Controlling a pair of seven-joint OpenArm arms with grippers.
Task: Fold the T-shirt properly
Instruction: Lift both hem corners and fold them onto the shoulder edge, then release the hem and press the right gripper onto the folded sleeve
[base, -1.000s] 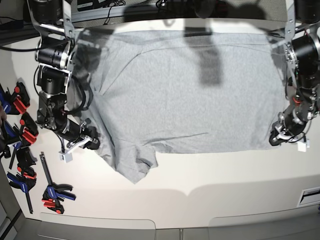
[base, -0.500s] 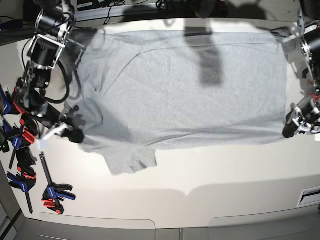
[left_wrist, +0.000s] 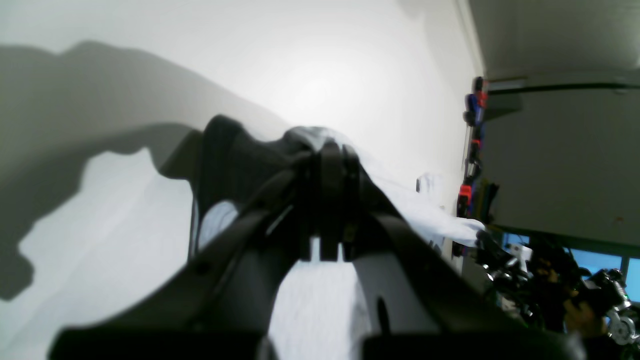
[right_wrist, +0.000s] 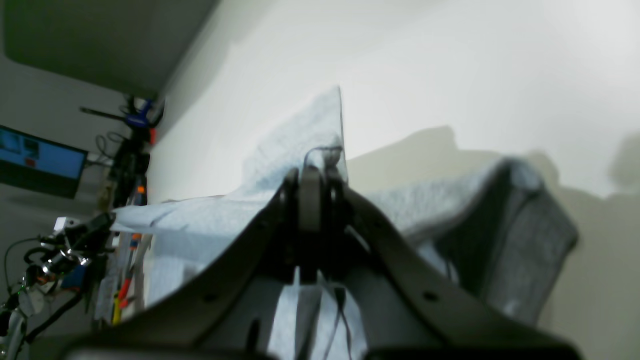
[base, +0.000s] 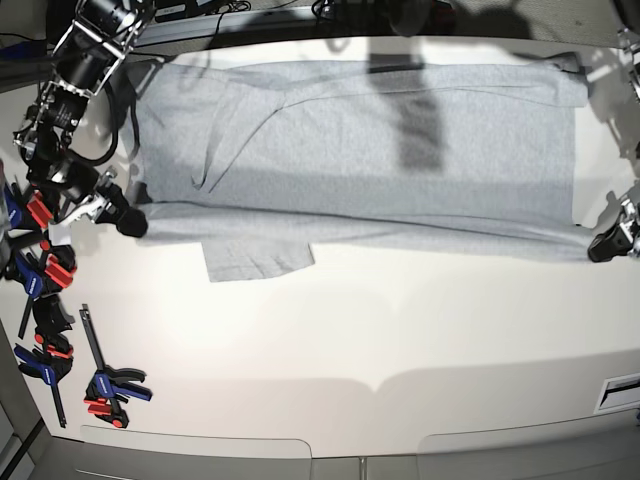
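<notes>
The T-shirt (base: 360, 150) lies spread across the far half of the white bench (base: 400, 330), with its near edge lifted and drawn taut. The left pincer (base: 603, 246) is pressed together on the fabric at one end of that edge. The right pincer (base: 130, 223) pinches the opposite end. Clamps (base: 45, 300) lie beside the right arm.

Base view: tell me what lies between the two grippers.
The T-shirt spans the whole stretch: its near edge runs taut from the right gripper to the left gripper, both shut on it. The base view shows this.
</notes>
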